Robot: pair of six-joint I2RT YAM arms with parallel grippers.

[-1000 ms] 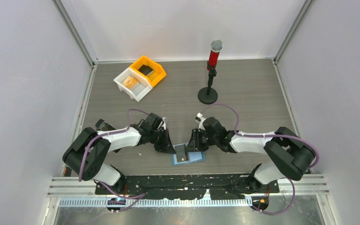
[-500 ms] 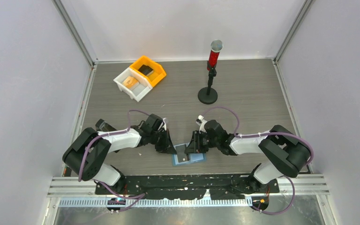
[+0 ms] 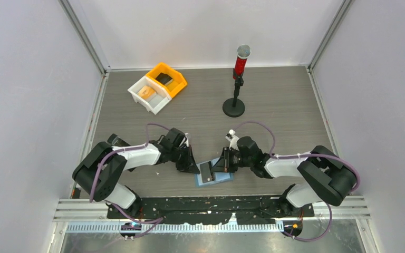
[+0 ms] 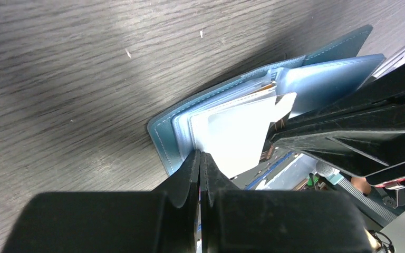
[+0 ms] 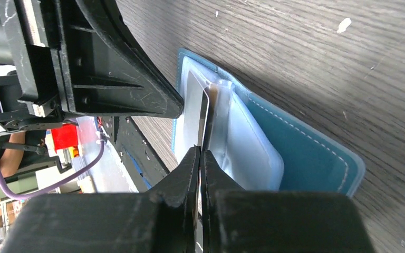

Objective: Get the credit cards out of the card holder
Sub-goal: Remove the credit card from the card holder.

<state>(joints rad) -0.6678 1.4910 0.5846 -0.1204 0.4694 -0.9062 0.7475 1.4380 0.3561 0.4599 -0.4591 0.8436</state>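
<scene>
Since a second ago: dark card [image 3: 206, 171] tipped up steeper over the wallet [image 3: 222, 178], right arm swung slightly toward the right of the frame, wallet nudged along with it. Reads as extraction under way but not finished, card's lower part seemingly still in its sleeve. Right jaws clenched on the dark card's thin edge. Left jaws closed together, tips against the wallet's near edge; pinning or pinching, cannot tell. Tan card [image 5: 214, 96] tucked in the clear pockets, untouched. Wallet open at bottom centre of the overhead view, close to the tabletop's [image 3: 285, 126] lower edge. Plenty of open room toward the upper half; bins [image 3: 158, 87] upper left and stand [image 3: 235, 105] upper right, both well apart
</scene>
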